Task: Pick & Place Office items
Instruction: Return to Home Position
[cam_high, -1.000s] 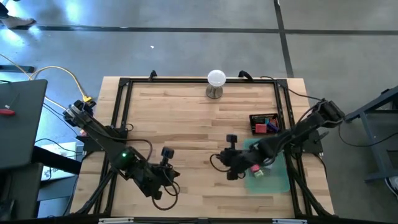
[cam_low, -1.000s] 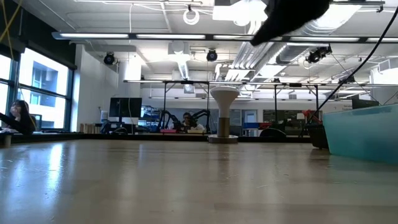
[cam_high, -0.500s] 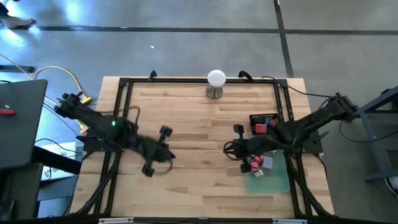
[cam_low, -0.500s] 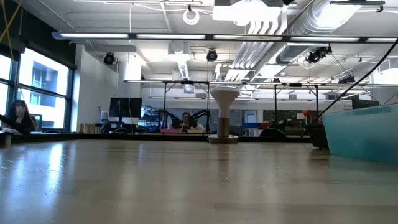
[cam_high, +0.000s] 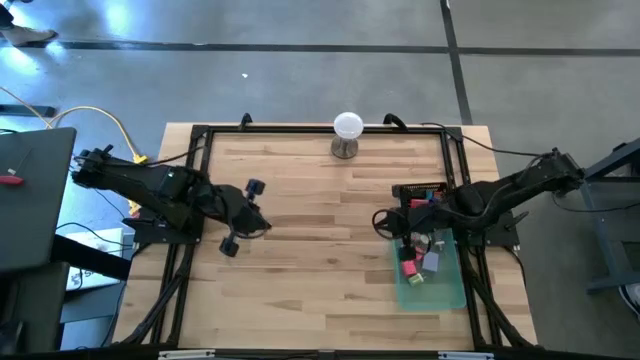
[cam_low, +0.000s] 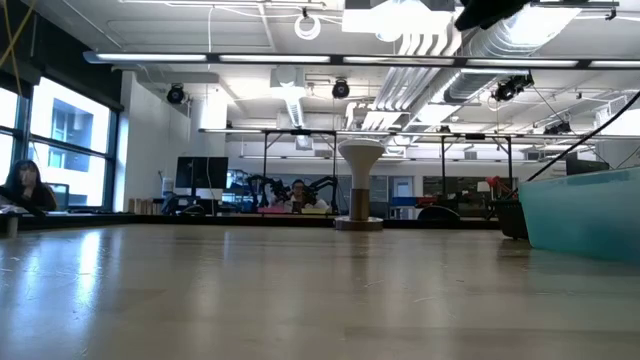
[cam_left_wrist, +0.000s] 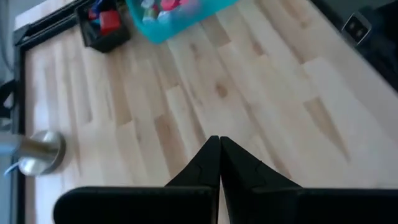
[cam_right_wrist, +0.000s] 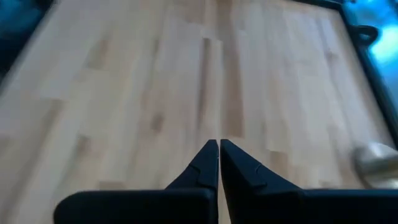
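Office items (cam_high: 410, 268) lie in the green tray (cam_high: 446, 292). My right gripper (cam_right_wrist: 219, 143) hangs pressed together just beside that tray. I see my left gripper (cam_left_wrist: 219, 140), fingers also pressed together, well apart from it.

Two arms: left arm (cam_high: 165, 188), right arm (cam_high: 505, 192). One green tray (cam_high: 447, 291). One black box (cam_high: 424, 187) just beside tray. One white-topped stand (cam_high: 347, 125) far from tray. In tray: one pink piece (cam_high: 409, 268), one lavender piece (cam_high: 433, 263), one pale green piece (cam_high: 415, 281); rest unclear.
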